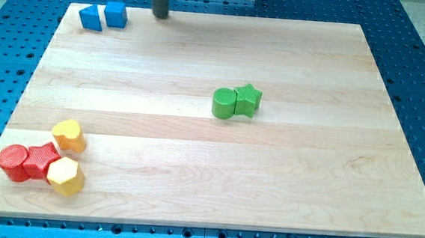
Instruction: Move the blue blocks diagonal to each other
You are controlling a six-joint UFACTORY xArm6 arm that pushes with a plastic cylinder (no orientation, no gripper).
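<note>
Two blue blocks sit side by side with a small gap between them at the view's top left corner of the wooden board (194,170): a blue triangular block (90,17) on the left and a blue cube (115,14) on the right, slightly higher. My tip (160,15) rests at the board's top edge, a short way to the right of the blue cube and apart from it.
A green cylinder (224,103) and a green star (247,100) touch near the board's middle. At the bottom left lie a red cylinder (13,162), a red star-like block (41,159) and two yellow blocks (69,135) (65,175).
</note>
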